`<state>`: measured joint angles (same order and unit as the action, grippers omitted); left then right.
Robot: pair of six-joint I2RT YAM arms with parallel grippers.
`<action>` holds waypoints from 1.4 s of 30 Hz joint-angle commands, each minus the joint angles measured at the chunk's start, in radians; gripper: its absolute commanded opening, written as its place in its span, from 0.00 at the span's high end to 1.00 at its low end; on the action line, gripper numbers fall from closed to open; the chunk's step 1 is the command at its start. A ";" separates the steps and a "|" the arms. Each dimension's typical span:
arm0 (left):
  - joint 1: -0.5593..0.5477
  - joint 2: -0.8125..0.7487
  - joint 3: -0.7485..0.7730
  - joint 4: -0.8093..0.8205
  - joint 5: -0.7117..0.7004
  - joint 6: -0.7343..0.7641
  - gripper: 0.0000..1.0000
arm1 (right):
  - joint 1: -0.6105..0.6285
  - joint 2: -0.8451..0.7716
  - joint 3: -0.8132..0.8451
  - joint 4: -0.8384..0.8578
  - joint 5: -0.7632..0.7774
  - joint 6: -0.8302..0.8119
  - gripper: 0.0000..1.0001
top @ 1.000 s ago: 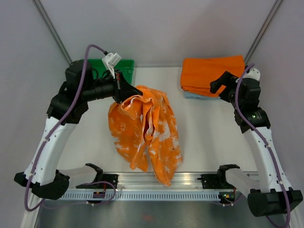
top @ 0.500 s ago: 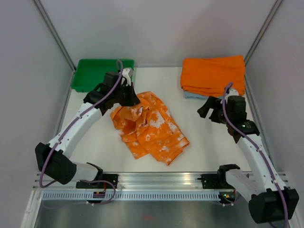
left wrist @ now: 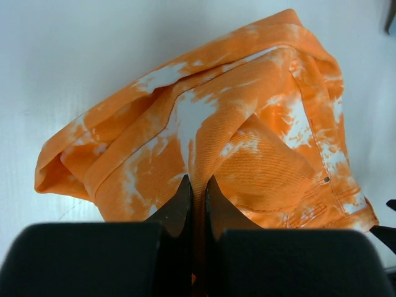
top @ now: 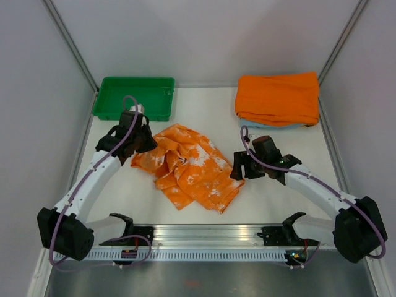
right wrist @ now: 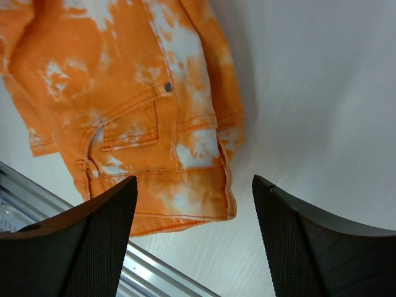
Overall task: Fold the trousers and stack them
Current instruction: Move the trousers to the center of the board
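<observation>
The trousers [top: 189, 166], orange with white blotches, lie crumpled on the white table between the arms. My left gripper [top: 143, 146] is shut on a fold at their left edge; the left wrist view shows the cloth [left wrist: 235, 142] pinched between the black fingers [left wrist: 176, 204]. My right gripper [top: 238, 168] is open and empty, just beside the trousers' right corner. In the right wrist view the waistband corner with a pocket and rivet [right wrist: 167, 142] lies between and beyond the spread fingers [right wrist: 99, 229].
A plain orange folded cloth [top: 277, 97] lies on a light blue one at the back right. A green tray [top: 133, 96] stands at the back left. A metal rail [top: 204, 236] runs along the near edge.
My left gripper has lowered the trousers from hanging to lying crumpled on the table and moved left and nearer. My right arm has swung from the stack down to the trousers' right edge.
</observation>
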<state>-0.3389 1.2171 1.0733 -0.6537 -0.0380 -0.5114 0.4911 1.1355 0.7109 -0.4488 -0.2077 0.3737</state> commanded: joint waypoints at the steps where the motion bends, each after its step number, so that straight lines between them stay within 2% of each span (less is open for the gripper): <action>1: 0.064 -0.085 -0.022 -0.007 -0.062 -0.038 0.98 | 0.014 0.066 -0.021 0.044 0.033 0.036 0.20; 6: 0.087 -0.091 -0.019 -0.020 -0.019 -0.030 0.98 | 0.021 0.070 -0.037 -0.002 0.024 0.044 0.25; 13: 0.087 -0.027 -0.024 0.026 0.070 -0.026 0.98 | 0.023 0.064 -0.030 0.159 -0.015 0.050 0.25; 17: 0.089 -0.011 -0.018 0.039 0.073 -0.015 0.98 | 0.023 0.177 0.015 0.179 0.048 0.005 0.25; 22: 0.089 -0.017 -0.006 0.026 0.059 0.004 0.98 | 0.023 0.306 0.025 0.190 0.080 -0.018 0.37; 25: 0.087 -0.034 -0.009 0.023 0.044 0.010 0.98 | 0.023 0.337 0.021 0.214 0.060 -0.009 0.50; 28: 0.087 -0.042 -0.012 0.016 0.043 0.024 0.98 | 0.023 0.322 0.028 0.223 0.074 -0.001 0.73; 29: 0.089 -0.044 -0.010 0.014 0.029 0.027 0.98 | 0.023 0.305 0.032 0.222 0.083 -0.001 0.90; 30: 0.087 -0.045 -0.003 0.009 0.009 0.042 0.98 | 0.023 0.296 0.039 0.222 0.111 -0.002 0.99; 31: 0.087 -0.045 0.008 -0.012 0.000 0.054 0.98 | 0.023 0.276 0.044 0.219 0.126 -0.009 1.00; 34: 0.089 -0.037 0.117 -0.085 -0.081 0.137 0.98 | 0.023 0.225 0.111 0.182 0.211 -0.033 1.00; 37: 0.089 -0.021 0.302 -0.168 -0.190 0.270 0.98 | 0.021 0.160 0.218 0.185 0.329 -0.073 1.00; 38: 0.090 -0.018 0.409 -0.172 -0.216 0.340 0.98 | 0.021 0.143 0.252 0.197 0.350 -0.112 1.00; 40: 0.090 -0.016 0.503 -0.138 -0.192 0.423 0.98 | 0.021 0.113 0.381 0.220 0.428 -0.153 1.00; 42: 0.090 -0.018 0.620 -0.078 -0.091 0.561 0.98 | 0.020 0.096 0.535 0.243 0.468 -0.227 1.00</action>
<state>-0.2527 1.2335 1.5116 -0.8719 -0.1387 -0.2020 0.5152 1.3136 1.0267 -0.3195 0.0948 0.2699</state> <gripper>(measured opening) 0.066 0.033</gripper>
